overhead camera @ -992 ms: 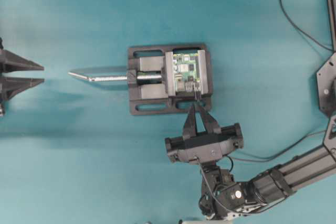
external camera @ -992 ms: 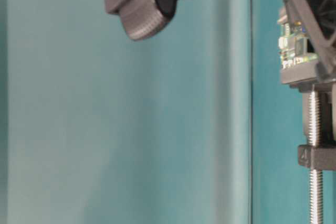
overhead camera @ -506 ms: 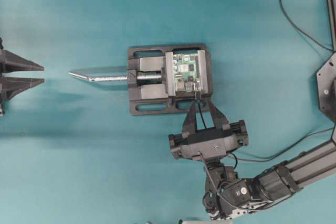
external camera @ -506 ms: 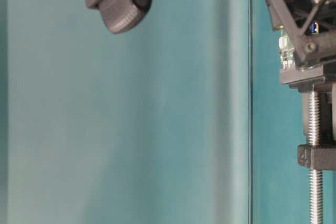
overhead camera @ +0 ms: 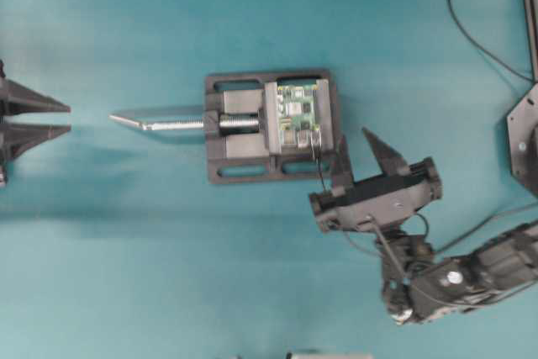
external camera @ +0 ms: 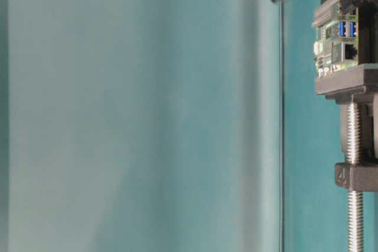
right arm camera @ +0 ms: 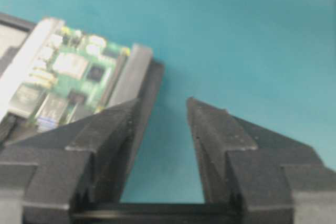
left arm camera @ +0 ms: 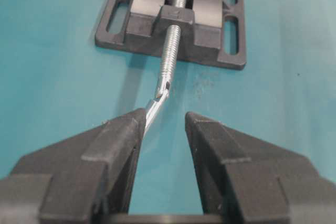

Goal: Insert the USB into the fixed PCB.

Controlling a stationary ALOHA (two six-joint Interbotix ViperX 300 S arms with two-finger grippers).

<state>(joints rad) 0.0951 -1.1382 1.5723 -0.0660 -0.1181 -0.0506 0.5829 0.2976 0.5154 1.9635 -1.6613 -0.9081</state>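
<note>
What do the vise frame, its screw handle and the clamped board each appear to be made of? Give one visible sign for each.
Vise frame: matte black, probably cast metal or moulded plastic; dull, slightly grainy surface. Screw handle: bright silver metal; threaded and shiny. Fixed PCB: green circuit board laminate carrying silver metal ports and dark chips.

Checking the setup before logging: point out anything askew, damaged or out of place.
Nothing stands out. The fixed PCB sits square in the black vise, and a thin black cable runs from its lower edge. The right gripper is open beside the vise, empty; the left gripper is open, far off.
</note>
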